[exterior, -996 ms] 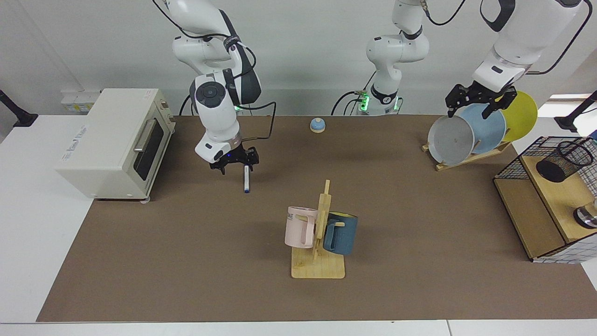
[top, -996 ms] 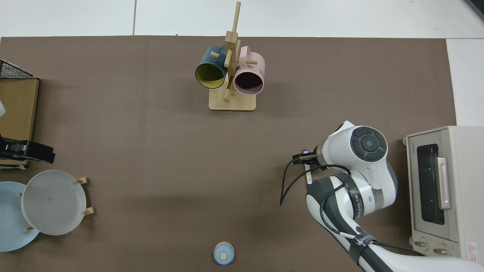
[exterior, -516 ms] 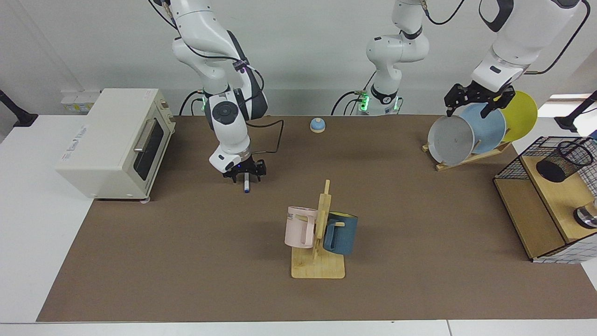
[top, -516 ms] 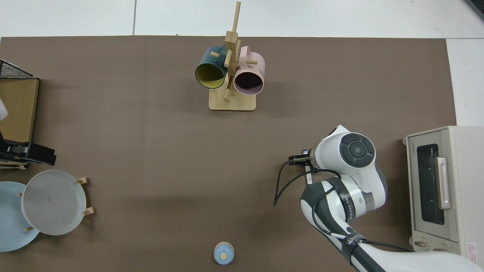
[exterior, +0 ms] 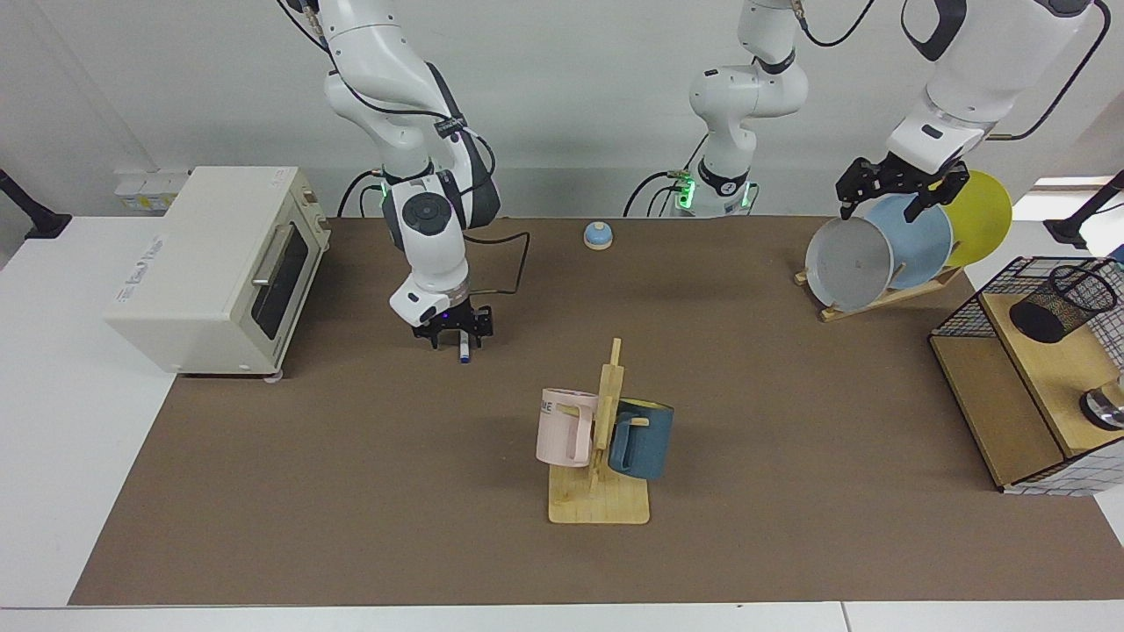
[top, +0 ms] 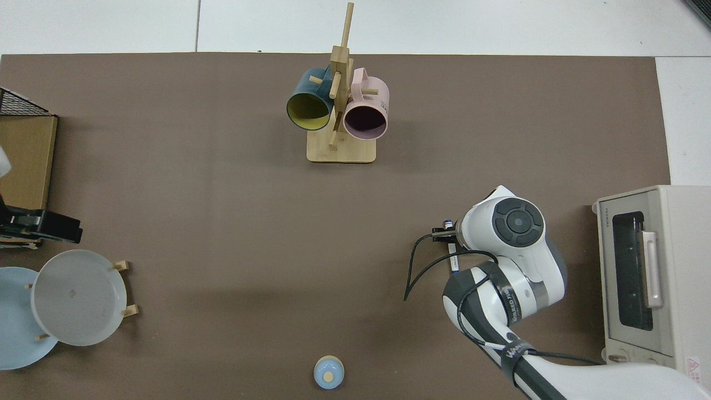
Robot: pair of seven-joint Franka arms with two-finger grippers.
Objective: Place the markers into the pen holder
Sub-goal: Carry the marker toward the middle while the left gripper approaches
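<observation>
- Right gripper (exterior: 460,334) down at the brown mat (exterior: 351,491), between the toaster oven (exterior: 215,263) and the mug tree (exterior: 600,456), fingers narrowed around the marker (exterior: 463,349); whether already pinching it, cannot tell.
- Marker lying on the mat, blue end poking out from under the gripper toward the camera in the facing view; from above, only a short stretch of barrel (top: 454,262) visible beside the wrist.
- Left gripper (exterior: 894,195) held high over the plate rack (exterior: 878,298), fingers spread, just above the grey plate (exterior: 847,263) and blue plate (exterior: 922,241); arm waiting.
- Pen holder (exterior: 1061,304) standing upright on the wooden shelf of the wire rack (exterior: 1010,386), far across the table from the marker.
- Small blue bell (exterior: 598,234) near the back edge of the mat.
</observation>
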